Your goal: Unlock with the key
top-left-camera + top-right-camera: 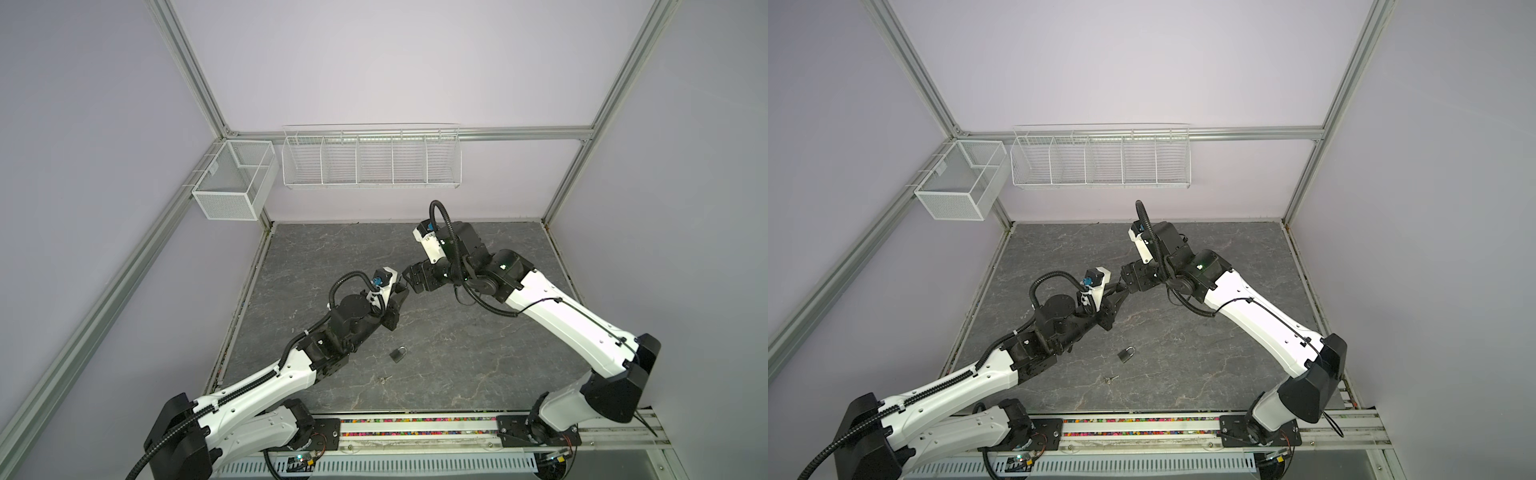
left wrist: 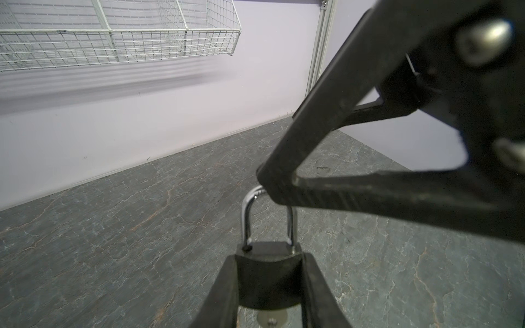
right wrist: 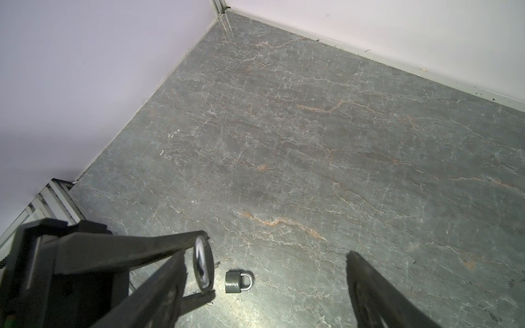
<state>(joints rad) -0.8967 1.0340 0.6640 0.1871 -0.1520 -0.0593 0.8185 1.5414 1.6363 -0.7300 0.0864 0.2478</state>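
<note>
My left gripper (image 1: pixel 401 291) (image 1: pixel 1121 291) hangs above the table's middle, shut on the dark body of a padlock (image 2: pixel 268 279). In the left wrist view its silver shackle (image 2: pixel 246 221) points away from the fingers (image 2: pixel 224 295), and one leg looks lifted out of its hole. Under the body shows a silver piece (image 2: pixel 271 319) that looks like the key's head. My right gripper (image 1: pixel 409 279) (image 3: pixel 265 255) is open, facing the left one. One of its fingers (image 2: pixel 287 181) covers the shackle's top. The shackle (image 3: pixel 203 264) shows beside that finger in the right wrist view.
A second small padlock (image 1: pixel 398 354) (image 1: pixel 1126 354) (image 3: pixel 238 281) lies on the grey marble table (image 1: pixel 478 353), with a small key-like metal piece (image 1: pixel 1112 378) nearer the front edge. White wire baskets (image 1: pixel 370 160) (image 1: pixel 235 178) hang on the back wall and left frame.
</note>
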